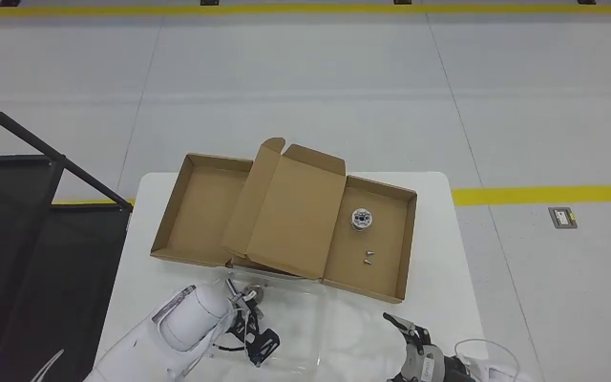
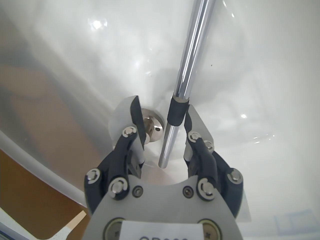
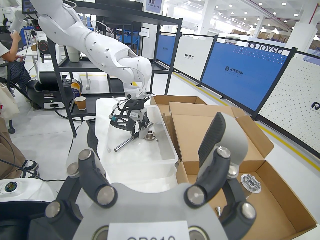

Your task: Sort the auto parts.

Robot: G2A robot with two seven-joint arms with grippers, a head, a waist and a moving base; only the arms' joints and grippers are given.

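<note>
Rod (image 2: 186,51) lies in the clear bin (image 3: 167,159), between the spread fingers of the left pincer (image 2: 162,107). It isn't clamped. Its black band is hard against one pad; can't tell if they touch. Flange (image 2: 152,126) sits just beside the rod, behind the other finger. Bin is at 6 o'clock of the cardboard box (image 1: 286,205) on the bench (image 1: 434,277). In the box's 3 o'clock compartment: a round part (image 1: 360,218), with small screws (image 1: 368,255) at 6 o'clock of it. Right pincer (image 3: 155,126) is released, spread wide, empty, at 5 o'clock of the box.
</note>
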